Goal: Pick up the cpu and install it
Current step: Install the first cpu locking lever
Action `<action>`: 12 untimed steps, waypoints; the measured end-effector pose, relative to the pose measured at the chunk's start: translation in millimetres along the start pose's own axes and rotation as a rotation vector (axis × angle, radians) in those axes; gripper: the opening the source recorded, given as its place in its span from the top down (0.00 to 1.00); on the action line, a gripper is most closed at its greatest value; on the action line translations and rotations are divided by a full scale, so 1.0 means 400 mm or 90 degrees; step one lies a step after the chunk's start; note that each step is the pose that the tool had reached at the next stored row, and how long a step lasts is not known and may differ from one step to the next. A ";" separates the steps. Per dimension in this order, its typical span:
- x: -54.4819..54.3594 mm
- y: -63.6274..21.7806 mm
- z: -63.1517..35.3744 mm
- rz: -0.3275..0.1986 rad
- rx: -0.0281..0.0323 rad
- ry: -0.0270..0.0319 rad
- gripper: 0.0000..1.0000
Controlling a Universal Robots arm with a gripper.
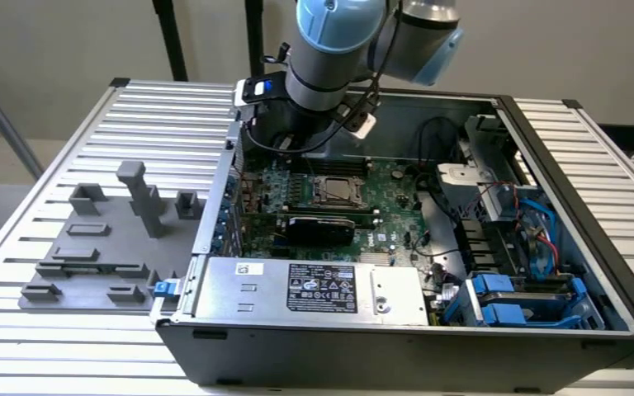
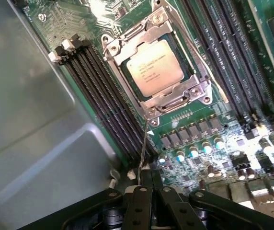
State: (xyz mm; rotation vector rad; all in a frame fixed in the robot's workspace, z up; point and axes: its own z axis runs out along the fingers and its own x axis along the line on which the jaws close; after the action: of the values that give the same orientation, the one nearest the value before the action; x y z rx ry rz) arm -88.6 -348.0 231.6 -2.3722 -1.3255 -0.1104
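Currently, pincer [image 2: 149,184] closed tight around thin socket lever [image 2: 143,143], cpu [image 2: 154,67] seated in socket [image 2: 156,64].

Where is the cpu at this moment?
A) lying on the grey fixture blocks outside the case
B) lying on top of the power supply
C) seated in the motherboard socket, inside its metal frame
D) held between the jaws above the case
C: the wrist view shows the cpu lying flat within the socket's metal frame on the motherboard.
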 end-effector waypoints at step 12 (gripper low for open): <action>0.023 0.046 -0.007 0.018 -0.0022 0.0115 0.88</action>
State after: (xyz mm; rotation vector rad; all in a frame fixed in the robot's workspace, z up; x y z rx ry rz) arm -68.0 -350.2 230.9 -2.3865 -1.2839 -0.1257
